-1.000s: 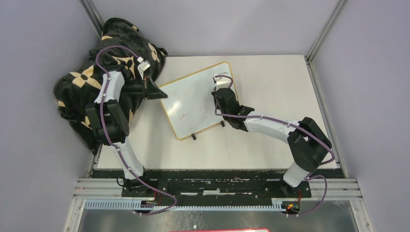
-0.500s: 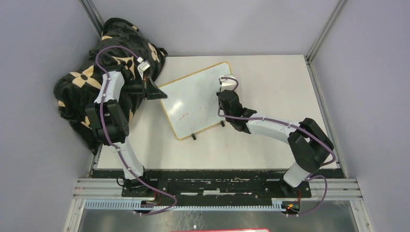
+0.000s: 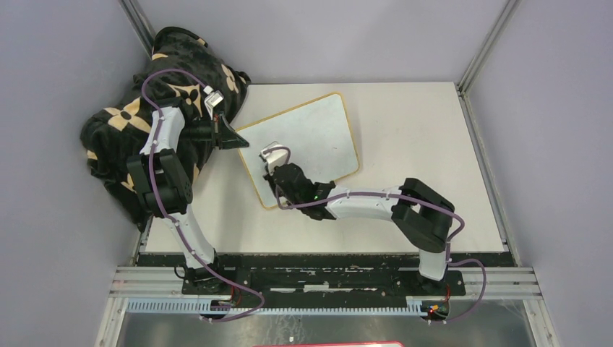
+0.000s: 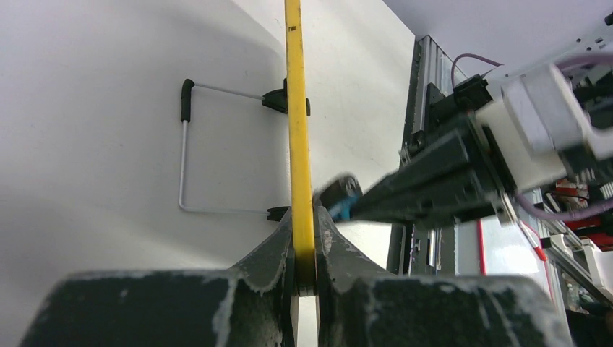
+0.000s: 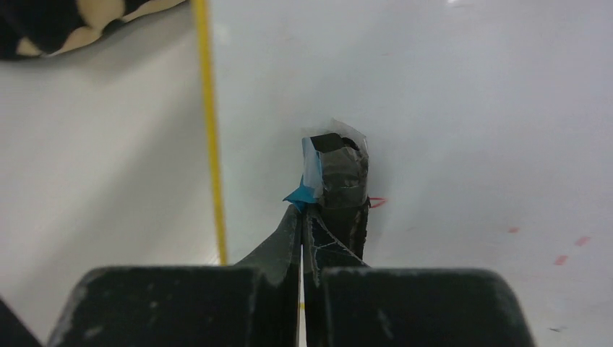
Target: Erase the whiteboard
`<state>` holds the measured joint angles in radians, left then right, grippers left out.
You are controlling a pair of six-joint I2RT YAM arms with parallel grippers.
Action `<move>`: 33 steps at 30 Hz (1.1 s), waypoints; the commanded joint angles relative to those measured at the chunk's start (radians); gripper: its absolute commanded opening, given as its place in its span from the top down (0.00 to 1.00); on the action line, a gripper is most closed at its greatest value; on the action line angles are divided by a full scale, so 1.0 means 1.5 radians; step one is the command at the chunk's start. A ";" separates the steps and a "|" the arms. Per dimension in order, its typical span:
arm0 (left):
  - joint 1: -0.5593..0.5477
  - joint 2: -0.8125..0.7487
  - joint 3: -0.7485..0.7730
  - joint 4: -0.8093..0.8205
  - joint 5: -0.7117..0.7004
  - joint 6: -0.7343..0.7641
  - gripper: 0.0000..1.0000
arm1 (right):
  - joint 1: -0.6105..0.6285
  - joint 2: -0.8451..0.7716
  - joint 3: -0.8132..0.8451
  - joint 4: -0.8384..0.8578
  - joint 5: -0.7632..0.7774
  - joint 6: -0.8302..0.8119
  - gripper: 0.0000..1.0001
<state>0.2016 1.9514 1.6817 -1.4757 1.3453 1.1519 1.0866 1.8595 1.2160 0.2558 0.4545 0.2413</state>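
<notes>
While my left gripper [image 4: 303, 242] clamps the whiteboard [image 3: 311, 134] by its edge and my clenched right gripper [image 5: 329, 181] presses beside the red marks [image 5: 377, 202], pushing hard could lever it loose.

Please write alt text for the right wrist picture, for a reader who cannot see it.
The right gripper, shut, rests a small black tape-wrapped pad at its tip on the whiteboard, beside a short red stroke. More faint red marks lie to the right; the yellow frame runs down the left, with a corner of the patterned blanket beyond.
</notes>
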 commanded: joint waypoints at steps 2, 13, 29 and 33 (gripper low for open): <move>-0.010 -0.023 -0.006 0.010 -0.039 0.040 0.97 | 0.033 0.022 0.050 0.022 -0.044 -0.011 0.99; -0.009 -0.025 -0.008 0.009 -0.039 0.043 0.97 | 0.018 0.000 0.027 -0.016 0.112 -0.060 0.99; -0.010 -0.022 -0.011 0.009 -0.039 0.044 0.97 | -0.167 -0.139 -0.126 -0.012 0.102 -0.016 0.99; -0.010 -0.025 -0.012 0.010 -0.039 0.043 0.97 | -0.167 -0.122 -0.113 -0.015 0.040 0.006 0.99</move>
<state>0.2012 1.9511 1.6779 -1.4723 1.3457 1.1519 0.8265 1.6810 1.0336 0.2226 0.5976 0.2115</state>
